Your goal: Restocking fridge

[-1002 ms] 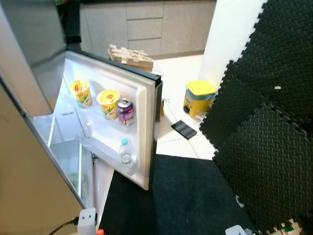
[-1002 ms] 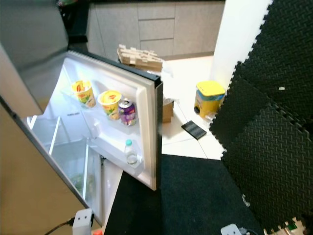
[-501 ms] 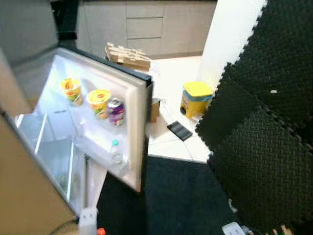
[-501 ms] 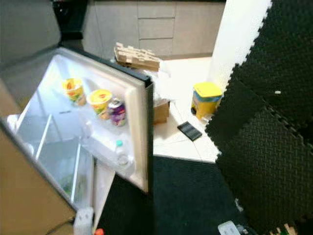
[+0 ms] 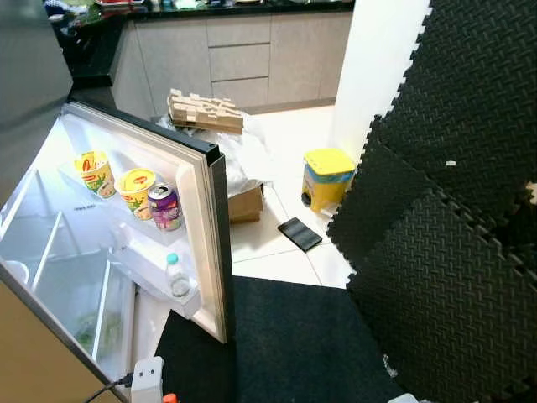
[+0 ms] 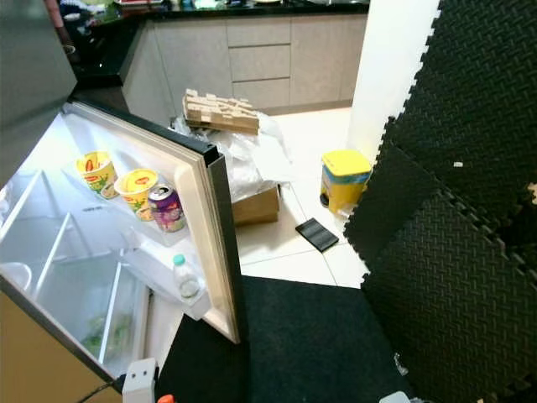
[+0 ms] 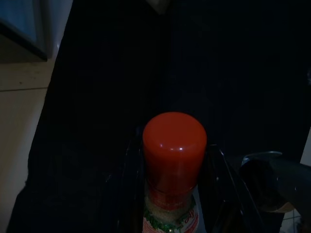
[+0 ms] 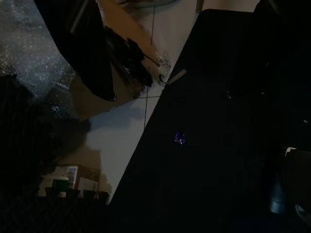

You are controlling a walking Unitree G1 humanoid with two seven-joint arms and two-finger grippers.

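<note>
The small fridge (image 5: 50, 260) stands open at the left, with glass shelves inside. Its door (image 5: 197, 218) swings toward me. The door's upper shelf holds two yellow cups (image 5: 95, 172) (image 5: 137, 191) and a purple can (image 5: 165, 206). A small water bottle (image 5: 176, 277) stands in the lower door shelf. In the dark left wrist view my left gripper (image 7: 174, 194) is shut on a bottle with a red cap (image 7: 174, 145), above the black mat. That red cap (image 5: 170, 398) peeks in at the bottom edge of the head view, below the fridge. My right arm is moving over the mat.
A black floor mat (image 5: 294, 344) lies before the fridge. Black foam tiles (image 5: 445, 210) lean along the right. On the pale floor behind are a yellow tub (image 5: 325, 176), a flat black object (image 5: 299, 234), and a cardboard box (image 5: 243, 204) with bubble wrap. Grey cabinets (image 5: 235, 59) stand at the back.
The camera has shifted, so the fridge door now sits further left and lower in the picture and more kitchen shows behind. The things themselves have not moved.
</note>
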